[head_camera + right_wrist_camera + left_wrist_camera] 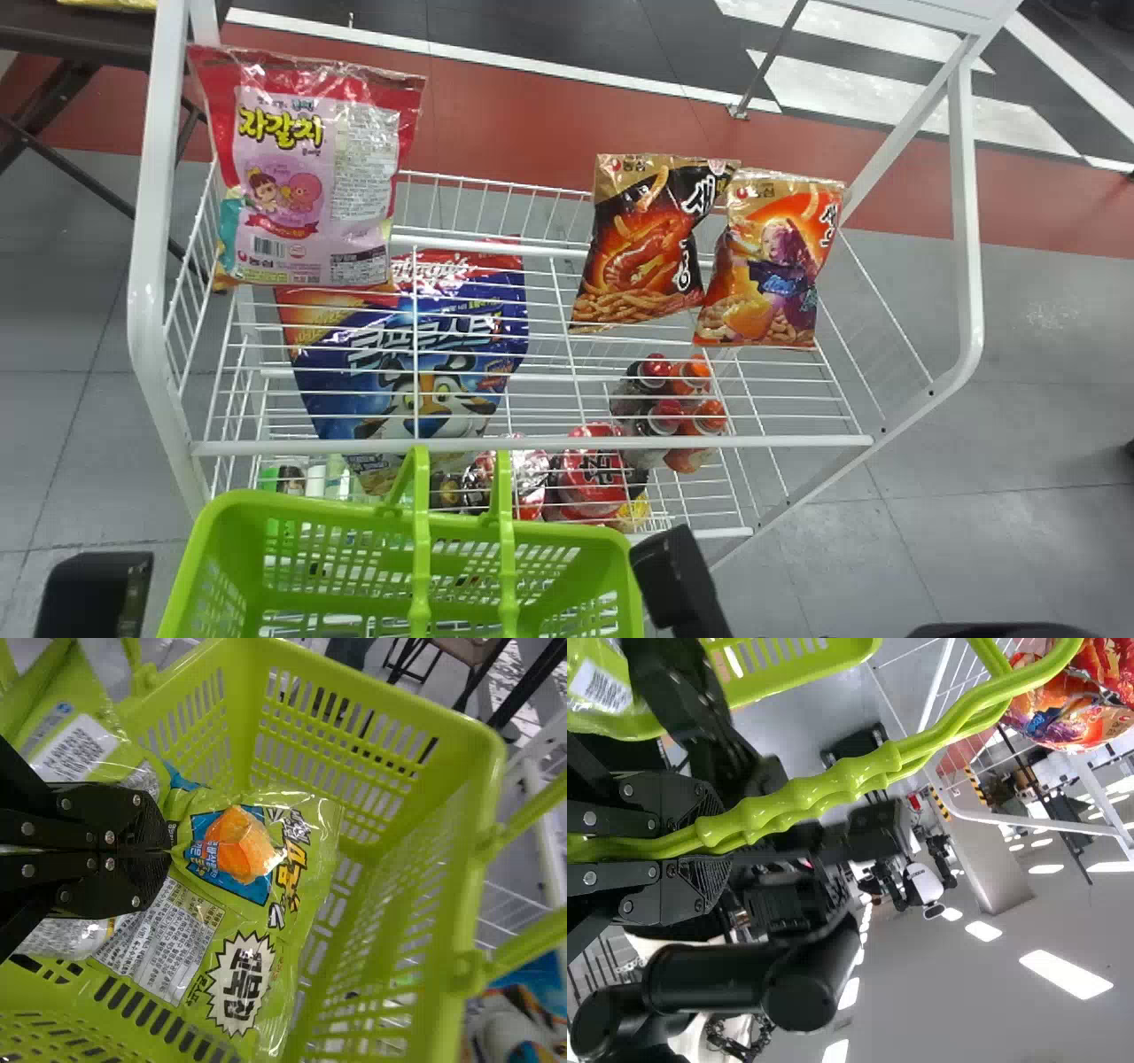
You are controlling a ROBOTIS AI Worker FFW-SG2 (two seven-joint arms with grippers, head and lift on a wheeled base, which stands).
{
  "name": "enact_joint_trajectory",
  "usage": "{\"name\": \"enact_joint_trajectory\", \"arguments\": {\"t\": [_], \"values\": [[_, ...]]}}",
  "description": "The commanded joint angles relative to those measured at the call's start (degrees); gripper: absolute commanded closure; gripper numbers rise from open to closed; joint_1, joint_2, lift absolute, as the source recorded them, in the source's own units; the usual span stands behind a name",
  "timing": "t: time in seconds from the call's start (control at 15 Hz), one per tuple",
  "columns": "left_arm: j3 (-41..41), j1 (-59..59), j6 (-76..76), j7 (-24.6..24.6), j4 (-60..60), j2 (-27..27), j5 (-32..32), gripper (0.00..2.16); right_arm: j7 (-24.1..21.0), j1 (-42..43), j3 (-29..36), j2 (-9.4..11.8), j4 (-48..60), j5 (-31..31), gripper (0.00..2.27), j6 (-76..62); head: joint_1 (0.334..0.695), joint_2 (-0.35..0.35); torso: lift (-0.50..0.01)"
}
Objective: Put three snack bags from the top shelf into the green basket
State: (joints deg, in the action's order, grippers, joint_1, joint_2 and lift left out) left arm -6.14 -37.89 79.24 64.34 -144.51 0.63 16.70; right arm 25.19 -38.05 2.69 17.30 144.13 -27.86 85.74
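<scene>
Snack bag [252, 921], beyond right jaws (pinching it), left jaws grasping basket handles [802, 793]

Here's the head view, looking forward and down from above, over the basket [310, 508] to the shelf [709, 441], the widest look of all! Left wrist now, right up close along the handles [806, 796], facing out across the room to the lights [1067, 974]. And the right wrist peers into the basket, really near! All three share basket and shelf.
</scene>
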Motion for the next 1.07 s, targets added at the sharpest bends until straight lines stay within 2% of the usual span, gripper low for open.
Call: {"name": "enact_joint_trajectory", "arguments": {"t": [0.0, 0.13, 0.2, 0.27, 0.33, 0.4, 0.6, 0.87, 1.0], "values": [[-0.1, -0.4, 0.0, 0.0, -0.3, 0.0, -0.1, 1.41, -0.2, 0.1, -3.3, 0.0, -3.8, 6.1, 2.24, -11.2, 0.695, -0.350, -0.045], [0.0, -0.8, -0.3, 0.1, -0.3, 0.0, -0.1, 1.41, -0.4, 0.3, -3.7, 0.0, -7.2, 7.1, 2.23, -21.6, 0.695, -0.350, -0.045], [0.0, -0.8, -0.5, 0.2, -0.3, -0.1, -0.1, 1.41, -0.3, 0.3, -3.7, 0.0, -7.8, 7.5, 2.03, -23.4, 0.695, -0.350, -0.045], [0.0, -0.8, -0.5, 0.2, -0.3, -0.1, -0.1, 1.41, -0.3, 0.3, -3.4, 0.1, -7.8, 7.5, 1.34, -23.4, 0.695, -0.350, -0.045], [0.1, -0.8, -0.5, 0.2, -0.3, -0.1, -0.2, 1.41, 0.3, 0.0, -2.8, 0.1, -6.9, 7.4, 0.15, -22.5, 0.695, -0.350, -0.045], [0.1, -0.8, -0.5, 0.3, -0.3, -0.1, -0.2, 1.41, 0.6, -0.5, -2.1, 0.1, -5.4, 7.4, 0.00, -21.1, 0.695, -0.350, -0.045], [0.2, -0.7, -0.5, 0.3, -0.3, -0.1, -0.2, 1.41, 2.4, -1.1, 1.2, 0.1, -1.5, 7.3, 0.05, -19.0, 0.695, -0.350, -0.045], [0.1, -0.7, -0.5, 0.4, -0.2, -0.1, -0.2, 1.41, 4.5, -0.6, 5.8, -0.3, -1.9, 5.4, 0.07, -31.3, 0.695, -0.350, -0.045], [0.0, -0.7, -0.5, 0.4, -0.3, -0.1, -0.2, 1.41, 4.5, -0.3, 7.5, -1.4, -3.6, 5.0, 0.08, -41.1, 0.695, -0.350, -0.045]]}}
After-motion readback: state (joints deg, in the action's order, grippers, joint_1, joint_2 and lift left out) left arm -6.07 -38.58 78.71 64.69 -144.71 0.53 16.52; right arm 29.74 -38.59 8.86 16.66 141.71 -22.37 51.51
